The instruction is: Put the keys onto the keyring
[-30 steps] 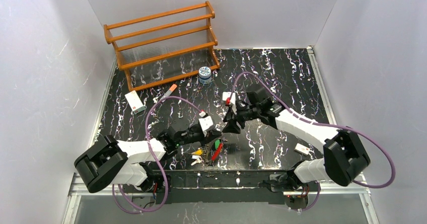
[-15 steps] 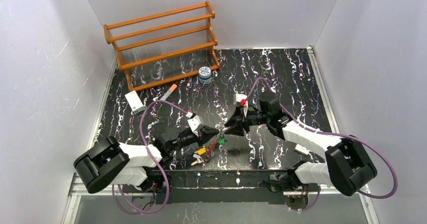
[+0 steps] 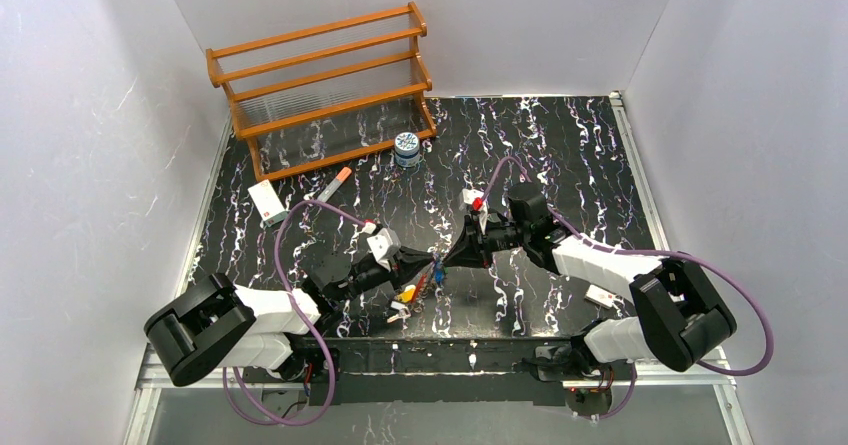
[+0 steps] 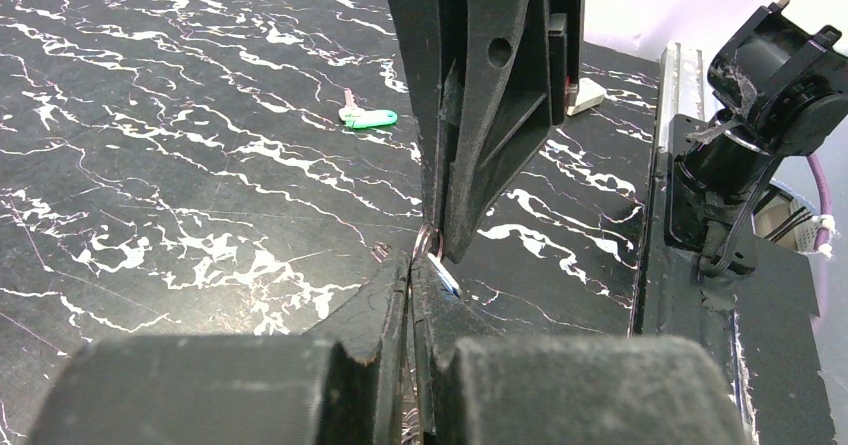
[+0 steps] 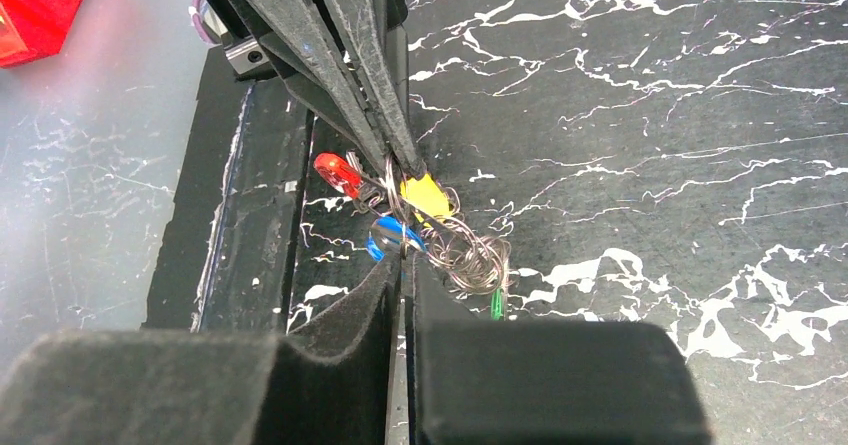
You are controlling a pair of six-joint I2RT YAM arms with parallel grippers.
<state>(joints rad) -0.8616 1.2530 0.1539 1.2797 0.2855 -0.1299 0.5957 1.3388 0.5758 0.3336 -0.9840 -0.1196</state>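
- Black white-veined surface inside white walls; a wooden rack stands at the back left with its shelves bare.
- Round blue-white jar stands just in front of the rack's right end. Only its patterned top shows, so its contents can't be seen.
- Orange-tipped marker and a small white box lie left of centre. Another small white item lies near the right arm.
- Left claw is closed tight, pinching the wire of the keyring at its tip, above the surface near the front edge.
- Red key and yellow key hang in the bundle right at that pinch.
- Right claw meets the left claw tip to tip, fingers almost together. The blue key sits at its fingertips. Can't tell whether it pinches the key, the wire or nothing.
- Green key hangs in the bundle too.
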